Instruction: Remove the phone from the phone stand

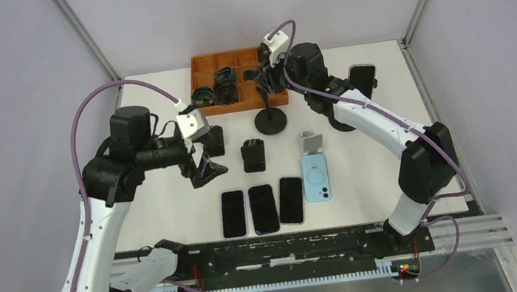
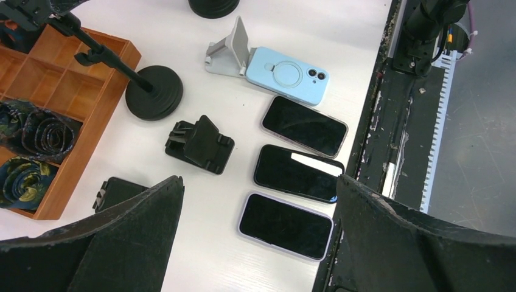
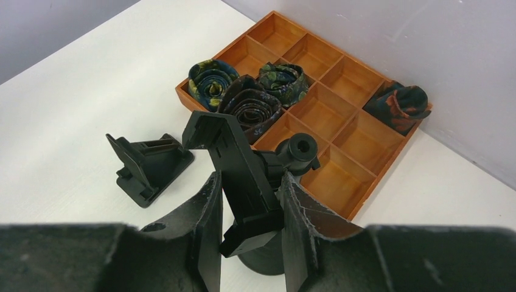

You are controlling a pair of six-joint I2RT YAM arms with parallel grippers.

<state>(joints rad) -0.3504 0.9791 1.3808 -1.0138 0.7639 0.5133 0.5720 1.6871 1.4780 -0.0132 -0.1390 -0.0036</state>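
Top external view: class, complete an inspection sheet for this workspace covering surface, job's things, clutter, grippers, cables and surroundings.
Surface: white table, no spills seen.
Job's things: light blue phone flat, camera side up, at the foot of the grey folding stand; three dark phones flat in a row; upright phone behind the right arm, support hidden.
Clutter: wooden tray holding rolled ties; small black stands.
Grippers: left gripper open above the table; right gripper shut on the clamp of the tall black stand.
Cables: purple cables loop off both arms.
Surroundings: grey walls, metal frame.
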